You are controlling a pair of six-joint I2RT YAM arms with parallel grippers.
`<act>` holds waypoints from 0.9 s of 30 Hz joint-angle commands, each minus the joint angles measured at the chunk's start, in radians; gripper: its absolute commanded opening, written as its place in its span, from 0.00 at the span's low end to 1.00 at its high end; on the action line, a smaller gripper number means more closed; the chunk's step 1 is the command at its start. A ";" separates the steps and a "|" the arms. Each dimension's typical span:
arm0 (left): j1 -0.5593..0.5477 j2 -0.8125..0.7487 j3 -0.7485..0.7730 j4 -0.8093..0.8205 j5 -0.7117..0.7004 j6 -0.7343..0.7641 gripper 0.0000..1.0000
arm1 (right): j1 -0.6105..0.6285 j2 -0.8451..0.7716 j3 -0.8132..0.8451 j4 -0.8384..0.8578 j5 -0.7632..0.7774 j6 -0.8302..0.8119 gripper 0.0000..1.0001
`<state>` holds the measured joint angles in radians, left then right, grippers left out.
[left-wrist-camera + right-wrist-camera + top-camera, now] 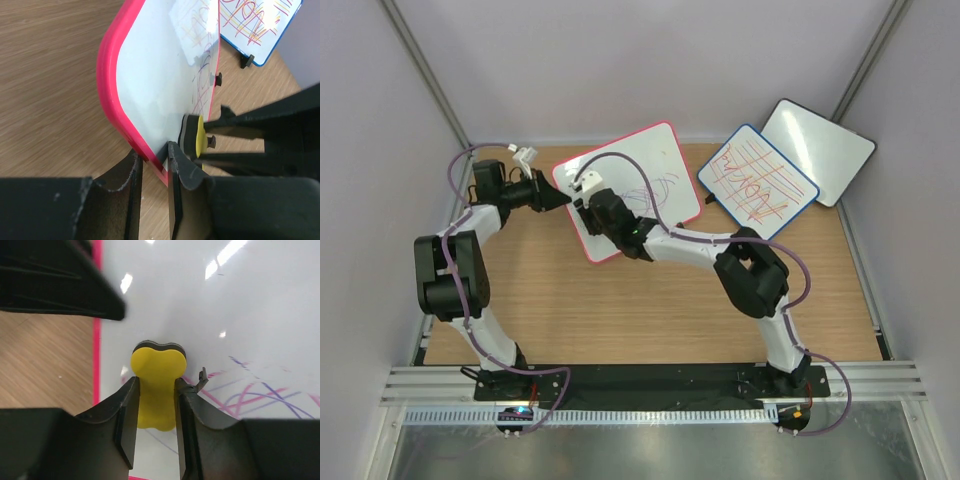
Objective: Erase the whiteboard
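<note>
The whiteboard [638, 160] with a red-pink frame is tilted up at the back middle of the table, with purple-red scribbles [656, 190] on its right half. My left gripper [558, 200] is shut on the board's left frame edge [117, 125], one finger on each side. My right gripper [588, 212] is shut on a yellow eraser [157, 380], whose dark felt presses on the board near its left edge. The scribbles [260, 395] start just right of the eraser. In the left wrist view the eraser [199, 137] stands against the board face.
A blue-framed board [757, 181] with red lines lies at the back right, with a black-framed blank board [820, 150] behind it leaning toward the corner. Grey walls close in the table on the left, back and right.
</note>
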<state>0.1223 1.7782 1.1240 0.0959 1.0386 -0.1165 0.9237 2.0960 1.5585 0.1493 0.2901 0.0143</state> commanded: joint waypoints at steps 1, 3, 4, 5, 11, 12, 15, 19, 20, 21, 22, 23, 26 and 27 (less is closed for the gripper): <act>-0.003 -0.034 0.022 0.016 -0.048 0.138 0.00 | -0.141 -0.059 -0.079 0.032 0.112 0.045 0.01; -0.003 -0.033 0.025 0.013 -0.051 0.140 0.00 | -0.215 -0.106 -0.144 0.050 0.119 0.084 0.01; -0.004 -0.033 0.025 0.011 -0.051 0.141 0.00 | -0.236 -0.120 -0.164 0.061 0.122 0.098 0.01; -0.004 -0.034 0.025 0.011 -0.052 0.143 0.00 | -0.256 -0.134 -0.187 0.067 0.126 0.107 0.01; -0.003 -0.033 0.028 0.004 -0.054 0.156 0.00 | -0.402 -0.156 -0.294 0.095 0.144 0.145 0.01; -0.003 -0.033 0.028 0.001 -0.052 0.156 0.00 | -0.410 -0.149 -0.291 0.092 0.135 0.139 0.01; -0.003 -0.030 0.030 -0.001 -0.052 0.159 0.00 | -0.405 -0.130 -0.244 0.047 0.126 0.113 0.01; -0.003 -0.033 0.030 -0.004 -0.057 0.161 0.00 | -0.372 -0.151 -0.238 0.058 0.126 0.118 0.01; -0.003 -0.031 0.031 -0.005 -0.057 0.163 0.00 | -0.364 -0.155 -0.236 0.064 0.116 0.116 0.01; -0.004 -0.033 0.031 -0.008 -0.055 0.166 0.00 | -0.362 -0.162 -0.227 0.065 0.106 0.113 0.01; -0.003 -0.034 0.033 -0.016 -0.054 0.169 0.00 | -0.365 -0.157 -0.181 0.053 0.100 0.111 0.01; -0.003 -0.036 0.033 -0.022 -0.055 0.172 0.00 | -0.368 -0.151 -0.145 0.038 0.100 0.102 0.01; -0.003 -0.043 0.033 -0.028 -0.055 0.178 0.00 | -0.390 -0.107 0.032 -0.025 0.067 0.084 0.01; -0.003 -0.046 0.033 -0.028 -0.055 0.178 0.00 | -0.394 -0.091 0.113 -0.046 0.064 0.072 0.01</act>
<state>0.1223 1.7699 1.1305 0.0570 1.0580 -0.0681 0.5400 1.9842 1.4719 0.1299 0.3931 0.1150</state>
